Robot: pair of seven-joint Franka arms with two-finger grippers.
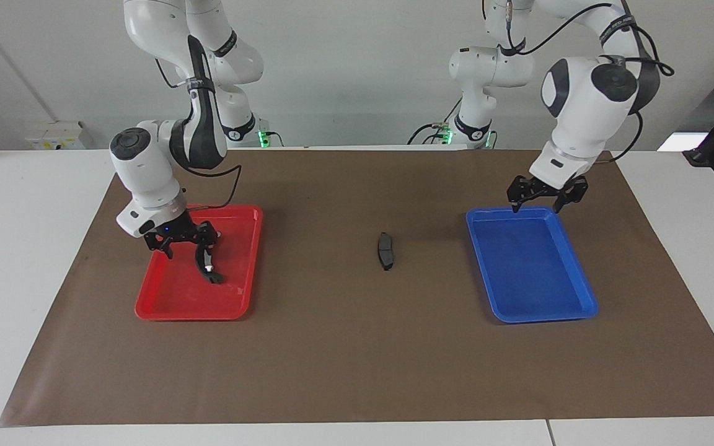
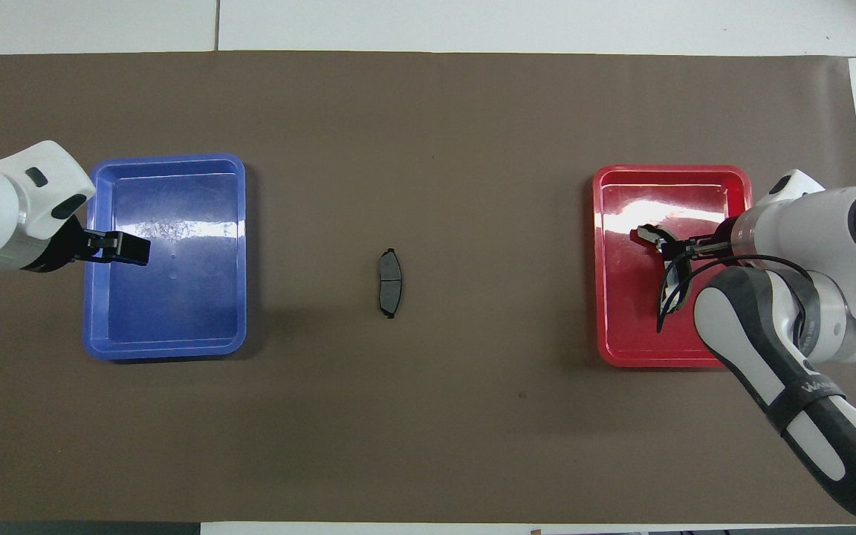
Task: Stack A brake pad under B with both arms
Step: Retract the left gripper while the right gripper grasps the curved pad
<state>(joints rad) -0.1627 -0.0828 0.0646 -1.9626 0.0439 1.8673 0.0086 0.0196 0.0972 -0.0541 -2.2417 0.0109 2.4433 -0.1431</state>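
Observation:
The short dark grey A brake pad (image 1: pixel 385 251) (image 2: pixel 389 282) lies alone on the brown mat, midway between the two trays. B (image 1: pixel 209 270) (image 2: pixel 649 234), the long curved black pad with a silvery glint, lies in the red tray (image 1: pixel 191 317) (image 2: pixel 600 297). My right gripper (image 1: pixel 185 246) (image 2: pixel 677 250) stands open low over the part of B farther from the robots; its arm hides much of B from above. I cannot tell whether it touches B. My left gripper (image 1: pixel 546 199) (image 2: pixel 119 247) hangs open and holds nothing, over the blue tray's edge.
The blue tray (image 1: pixel 543 319) (image 2: pixel 168 349) has nothing in it and sits toward the left arm's end of the mat. The brown mat (image 1: pixel 357 371) covers most of the white table.

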